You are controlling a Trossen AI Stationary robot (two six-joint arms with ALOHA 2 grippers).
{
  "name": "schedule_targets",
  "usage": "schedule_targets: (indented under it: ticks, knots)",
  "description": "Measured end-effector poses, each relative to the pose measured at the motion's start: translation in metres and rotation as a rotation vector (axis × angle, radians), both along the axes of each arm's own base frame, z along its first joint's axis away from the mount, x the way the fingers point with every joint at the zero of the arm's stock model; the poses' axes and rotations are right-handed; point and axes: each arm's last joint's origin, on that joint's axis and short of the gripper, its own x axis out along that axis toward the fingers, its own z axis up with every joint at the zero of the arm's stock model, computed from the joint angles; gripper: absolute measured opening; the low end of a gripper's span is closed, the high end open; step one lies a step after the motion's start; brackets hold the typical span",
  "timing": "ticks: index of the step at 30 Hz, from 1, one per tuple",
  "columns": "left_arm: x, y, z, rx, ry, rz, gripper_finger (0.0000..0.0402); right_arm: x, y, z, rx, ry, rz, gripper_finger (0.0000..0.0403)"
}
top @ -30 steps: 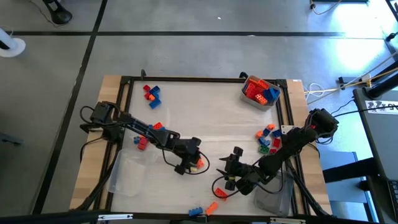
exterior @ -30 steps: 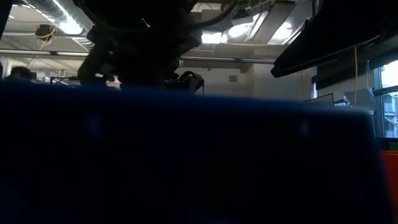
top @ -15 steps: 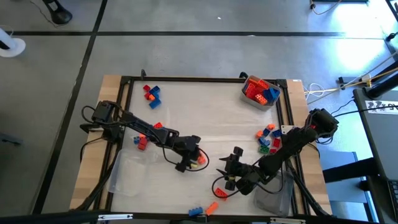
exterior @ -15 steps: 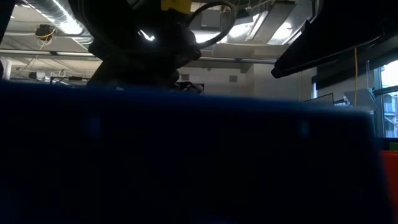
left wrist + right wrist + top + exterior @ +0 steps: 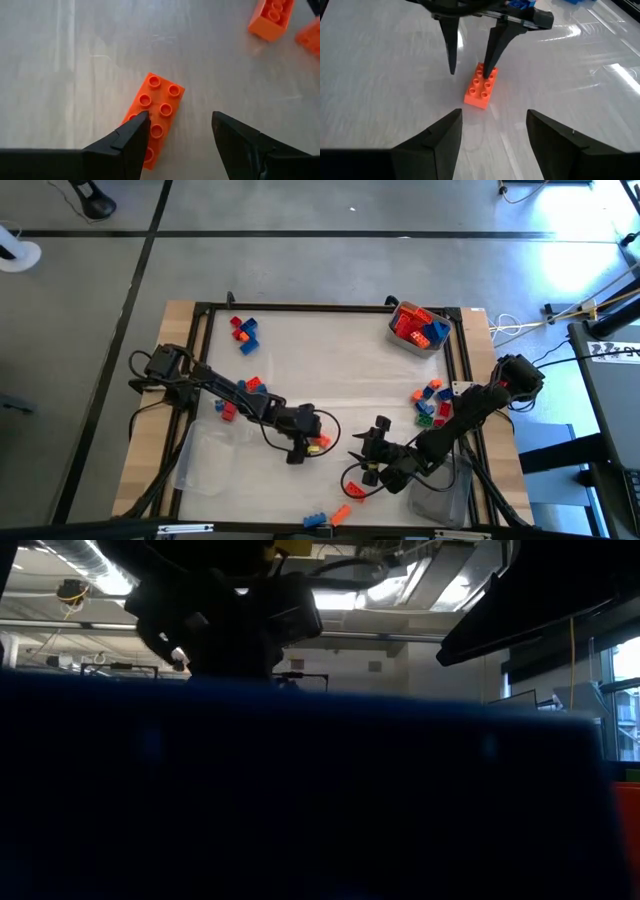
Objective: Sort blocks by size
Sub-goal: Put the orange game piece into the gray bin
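Observation:
An orange two-by-four brick (image 5: 318, 444) lies flat on the table near the middle, and also shows in the left wrist view (image 5: 152, 117) and the right wrist view (image 5: 481, 88). My left gripper (image 5: 180, 116) is open above it and points down. One fingertip (image 5: 485, 70) is over the brick's far end; the other stands beside the brick, over bare table. My right gripper (image 5: 493, 114) is open and empty, well above the table, just right of the brick (image 5: 366, 448). The low view is blocked by a dark blue thing (image 5: 300, 800) close to the camera. My left gripper has one fingertip (image 5: 140, 125) on or just above the studded top of the orange brick near one end (image 5: 150, 131), coming from above. I cannot tell whether it touches. The brick lies flat on the table.
Loose bricks lie at the far left (image 5: 243, 332), mid left (image 5: 230, 404), right (image 5: 431, 403) and near edge (image 5: 328, 518). A tub with red and orange bricks (image 5: 418, 326) stands at the far right. Clear plastic lies at the near left (image 5: 205, 462) and near right (image 5: 440, 498).
My left gripper has turned a little, nearly in place, over the orange brick and stays open. The brick lies where it was.

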Motion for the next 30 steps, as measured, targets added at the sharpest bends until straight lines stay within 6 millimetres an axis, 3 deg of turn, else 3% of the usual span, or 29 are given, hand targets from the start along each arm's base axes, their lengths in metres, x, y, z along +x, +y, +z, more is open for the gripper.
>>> schedule_targets:
  ticks: [19, 30]
  knots:
    - [0.003, 0.01, 0.001, 0.237, -0.057, -0.171, 0.0202, 0.0, 0.0, 0.0, 0.003, -0.001, -0.002, 0.0221]
    - [0.009, 0.01, -0.034, 0.227, 0.006, -0.172, 0.0196, 0.0, 0.0, 0.0, 0.002, 0.0, -0.002, 0.0221]
